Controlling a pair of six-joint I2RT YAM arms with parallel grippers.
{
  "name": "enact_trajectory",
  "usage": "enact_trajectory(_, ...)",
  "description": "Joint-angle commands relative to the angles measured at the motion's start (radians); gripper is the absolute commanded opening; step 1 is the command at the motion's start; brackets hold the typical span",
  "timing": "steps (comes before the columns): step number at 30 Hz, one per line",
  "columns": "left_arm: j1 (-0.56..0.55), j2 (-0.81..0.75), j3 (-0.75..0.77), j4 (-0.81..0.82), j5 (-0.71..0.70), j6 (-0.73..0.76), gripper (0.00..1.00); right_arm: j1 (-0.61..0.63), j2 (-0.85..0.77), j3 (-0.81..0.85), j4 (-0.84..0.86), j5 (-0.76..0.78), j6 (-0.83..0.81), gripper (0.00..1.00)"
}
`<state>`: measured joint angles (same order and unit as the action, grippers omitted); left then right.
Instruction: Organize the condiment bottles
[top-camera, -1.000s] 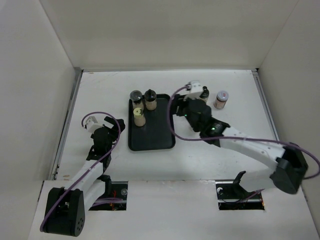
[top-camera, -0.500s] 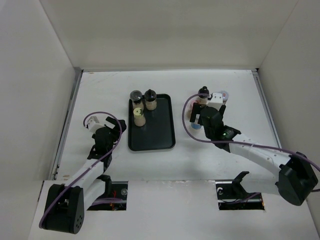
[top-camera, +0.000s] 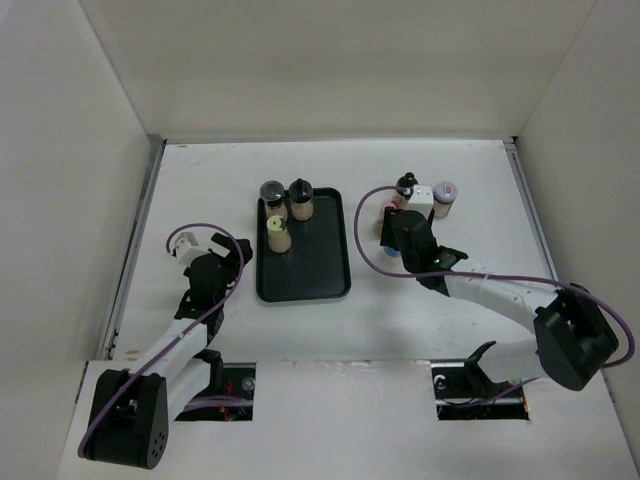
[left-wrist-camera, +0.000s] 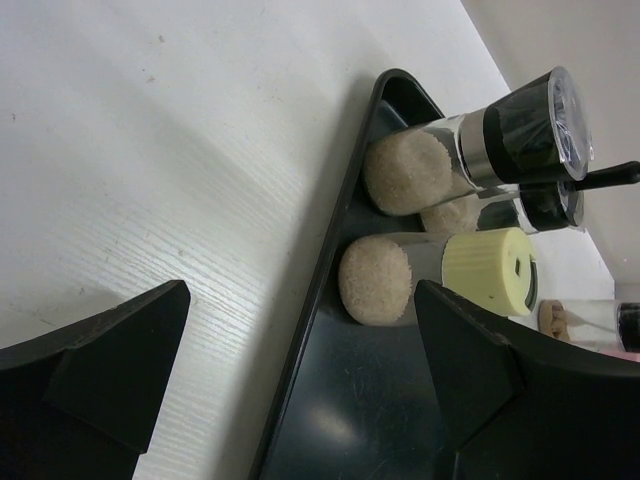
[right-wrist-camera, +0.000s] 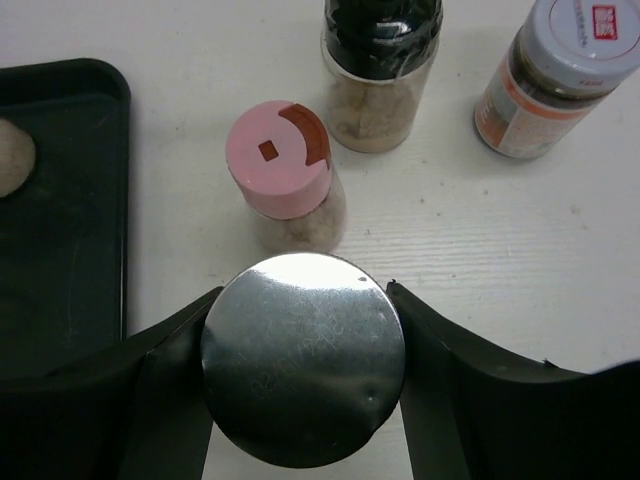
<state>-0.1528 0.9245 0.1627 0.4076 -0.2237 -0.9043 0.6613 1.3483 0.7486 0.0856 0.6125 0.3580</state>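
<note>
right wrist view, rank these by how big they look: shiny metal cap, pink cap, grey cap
1. round shiny metal cap, largest, though nearest the camera
2. grey red-labelled cap, though cropped
3. round pink plastic cap

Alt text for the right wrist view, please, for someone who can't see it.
The right gripper appears clamped on a metal-topped bottle, seen from above. Beyond it on the white table stand a pink-capped jar, a black-capped jar and a grey-capped jar with an orange label; the black tray shows at left.
</note>
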Motion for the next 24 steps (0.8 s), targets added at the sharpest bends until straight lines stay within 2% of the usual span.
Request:
enact_trajectory(1,0.003,-0.030,-0.002,0.040,-0.008,0.013,1.00,0.042,-0.132,0.021,0.118,0.044,-0.048,0.46)
enact_trajectory(4,0.002,-0.021,0.000,0.040,-0.023,0.010,1.00,0.111,-0.176,0.073,0.085,0.038,-0.085,0.44)
enact_trajectory(7,0.006,-0.012,0.001,0.040,-0.011,0.004,1.00,0.203,-0.134,0.159,0.078,0.006,-0.090,0.44)
enact_trajectory(17,0.037,-0.062,-0.005,-0.024,-0.057,-0.010,1.00,0.442,0.277,0.481,0.195,-0.085,-0.149,0.45)
enact_trajectory(24,0.104,-0.179,-0.048,-0.064,-0.032,-0.065,1.00,0.504,0.431,0.577,0.206,-0.091,-0.162,0.45)
